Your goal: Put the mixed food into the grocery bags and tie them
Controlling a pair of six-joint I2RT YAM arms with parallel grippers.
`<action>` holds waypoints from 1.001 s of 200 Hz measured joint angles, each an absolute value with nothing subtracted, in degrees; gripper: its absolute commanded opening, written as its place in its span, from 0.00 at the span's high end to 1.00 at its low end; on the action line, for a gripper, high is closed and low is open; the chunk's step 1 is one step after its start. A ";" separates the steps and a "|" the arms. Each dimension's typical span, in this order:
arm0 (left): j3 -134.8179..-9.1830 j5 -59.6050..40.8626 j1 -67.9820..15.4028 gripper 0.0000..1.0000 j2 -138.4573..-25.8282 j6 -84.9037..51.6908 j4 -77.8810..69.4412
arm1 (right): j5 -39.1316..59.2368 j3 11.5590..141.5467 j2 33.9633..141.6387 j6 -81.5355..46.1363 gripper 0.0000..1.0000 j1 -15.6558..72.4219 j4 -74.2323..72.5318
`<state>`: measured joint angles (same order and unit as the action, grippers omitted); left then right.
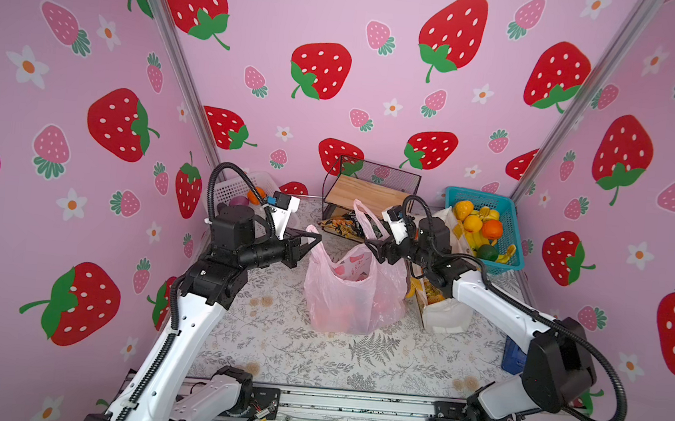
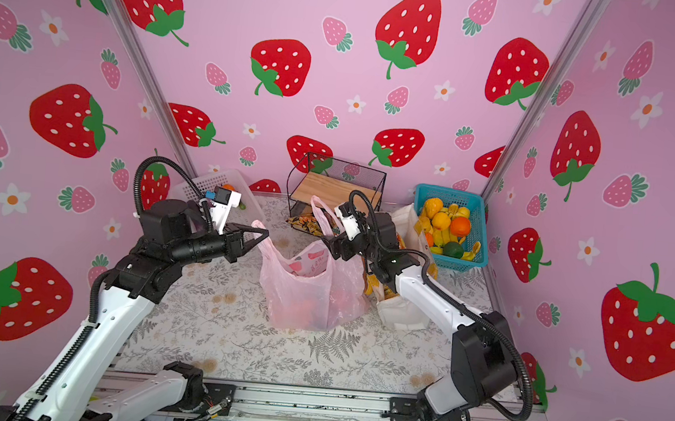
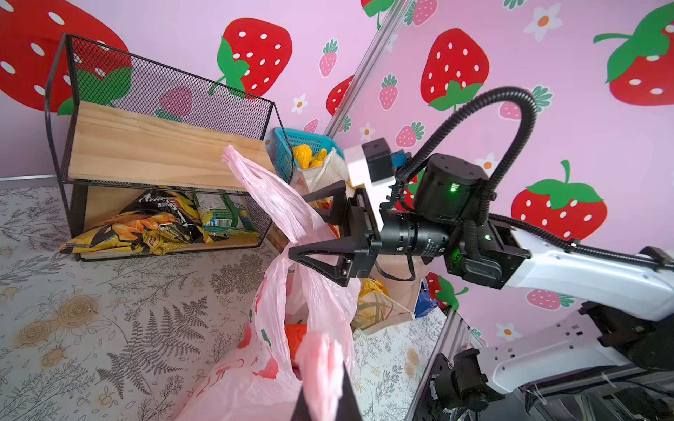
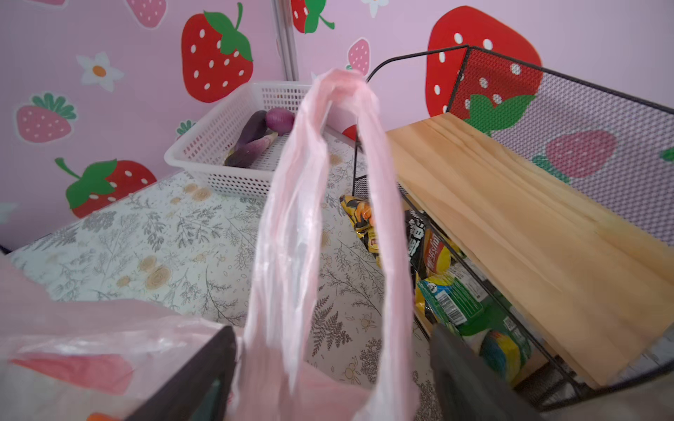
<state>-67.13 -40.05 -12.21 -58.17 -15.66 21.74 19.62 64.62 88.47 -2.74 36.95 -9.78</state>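
My left fingers [image 1: 313, 240] are pinched fully shut on the left handle [image 1: 311, 230] of the pink bag [image 1: 344, 299], which stands in the middle of the tabletop [image 1: 273, 351] with red and orange pieces showing through its film. My right fingers [image 1: 372, 250] are apart, straddling the base of the right handle [image 4: 310, 218] without clamping it. That loop stands upright between them.

The white canvas tote [image 1: 445, 317] slumps just right of the bag, under my right arm. Purple vegetables [image 4: 251, 138] lie in the white basket [image 4: 204, 153] at the far left. Snack packets [image 3: 146, 226] sit on the lower shelf of the wire rack [image 3: 164, 145] at the far middle.

The risks, as I judge them: the film is thin and slick, so my right fingers may close on only one strand, or on the bag's wall, and the knot would then come out lopsided. Pulling the handles too hard could tear them or tip the bag and spill the food. The raised loop is near the rack's edge and could snag there. Tying now would also shut out the food that is not yet bagged.
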 measured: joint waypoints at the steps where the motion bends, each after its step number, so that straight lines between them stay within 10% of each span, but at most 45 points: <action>1: -67.13 -40.03 -12.21 1.00 -58.17 -15.66 21.74 | 19.59 64.60 88.47 -2.46 0.54 36.95 -9.78; 34: -67.16 -37.67 -12.19 0.96 -58.00 -15.55 22.39 | 20.40 61.63 86.46 -2.72 0.98 36.93 -11.31; 72: -68.73 -28.88 -11.88 0.46 -57.39 -14.63 25.34 | 23.90 51.75 76.44 -6.79 1.00 36.56 -18.09; 104: -70.13 -23.14 -11.62 0.28 -54.54 -12.97 27.83 | 27.53 42.92 68.58 -14.39 1.00 36.36 -28.58; 200: -61.52 -34.98 -16.93 0.37 -37.85 -18.81 15.79 | 32.58 36.64 67.35 -24.95 1.00 36.34 -42.48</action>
